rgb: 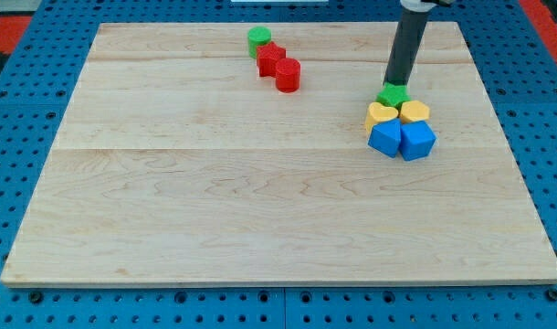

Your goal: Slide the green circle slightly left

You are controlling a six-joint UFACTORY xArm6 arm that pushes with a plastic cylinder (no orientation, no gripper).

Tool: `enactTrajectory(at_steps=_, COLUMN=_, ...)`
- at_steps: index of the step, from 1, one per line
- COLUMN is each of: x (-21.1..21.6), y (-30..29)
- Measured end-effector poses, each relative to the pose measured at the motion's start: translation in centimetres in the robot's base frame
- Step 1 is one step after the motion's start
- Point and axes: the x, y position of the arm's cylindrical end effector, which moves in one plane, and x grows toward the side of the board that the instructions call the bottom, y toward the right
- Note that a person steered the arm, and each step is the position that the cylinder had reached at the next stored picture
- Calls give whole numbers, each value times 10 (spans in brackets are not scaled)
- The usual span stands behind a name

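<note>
**Green circle at desk top, tip at far cluster**

Green circular block [258, 38], a short green cylinder, stands near the view's top edge of the pale wooden desk [215, 183], a little left of the desk's centre line. It touches, on its lower right side, a red block [270, 57] whose shape I cannot make out exactly. A second red block [288, 74], a short cylinder, sits just beside the first, toward the view's lower right. These three form a short diagonal row.

My tip [393, 85], the lower end of the straight dark rod, is well apart from that row, on the view's right side of the desk. The rod carries no tool with jaws, so there is nothing spread, pressed together or pinching. The tip stands at the top edge of a small green block [394, 94] of unclear shape; I cannot tell whether it touches it.

Directly below this small green block lie two yellow blocks, a heart to the left [381, 113] and a hexagon to the right [415, 111], touching each other. Below them sit two blue blocks, the left one [385, 138] and the right one [417, 141], also side by side and touching. All five form one tight cluster.

The desk rests on a blue perforated base [23, 110].
</note>
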Motion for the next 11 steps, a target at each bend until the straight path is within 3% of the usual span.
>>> enactTrajectory(at_steps=1, x=10, y=13)
enactTrajectory(at_steps=3, x=-61, y=-13)
enactTrajectory(at_steps=5, x=-87, y=-125)
enactTrajectory(at_steps=7, x=-130, y=-174)
enactTrajectory(at_steps=8, x=-136, y=-212)
enactTrajectory(at_steps=10, x=-100, y=-156)
enactTrajectory(at_steps=11, x=-71, y=-161)
